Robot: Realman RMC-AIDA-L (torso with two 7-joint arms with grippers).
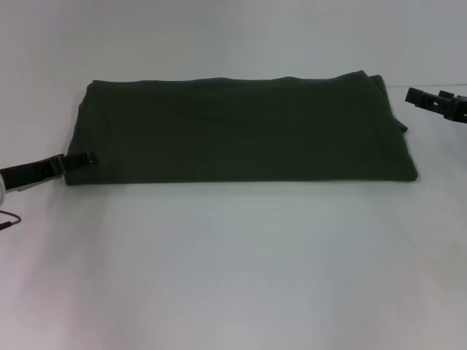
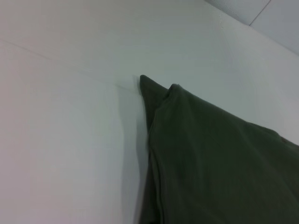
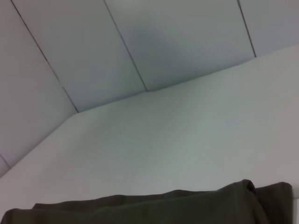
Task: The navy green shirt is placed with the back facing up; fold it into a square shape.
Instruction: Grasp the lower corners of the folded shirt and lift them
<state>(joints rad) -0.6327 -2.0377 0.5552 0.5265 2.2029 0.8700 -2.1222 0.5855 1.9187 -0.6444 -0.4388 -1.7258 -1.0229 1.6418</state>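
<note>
The navy green shirt (image 1: pixel 241 131) lies folded into a long band, square fold outstanding; left gripper (image 1: pixel 82 158) at 9 o'clock and right gripper (image 1: pixel 432 99) at 2 o'clock, both open.

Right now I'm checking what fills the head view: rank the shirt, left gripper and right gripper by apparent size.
1. navy green shirt, by far the largest.
2-3. left gripper at its near left corner and right gripper off its far right corner: both cropped, too alike to rank.
</note>
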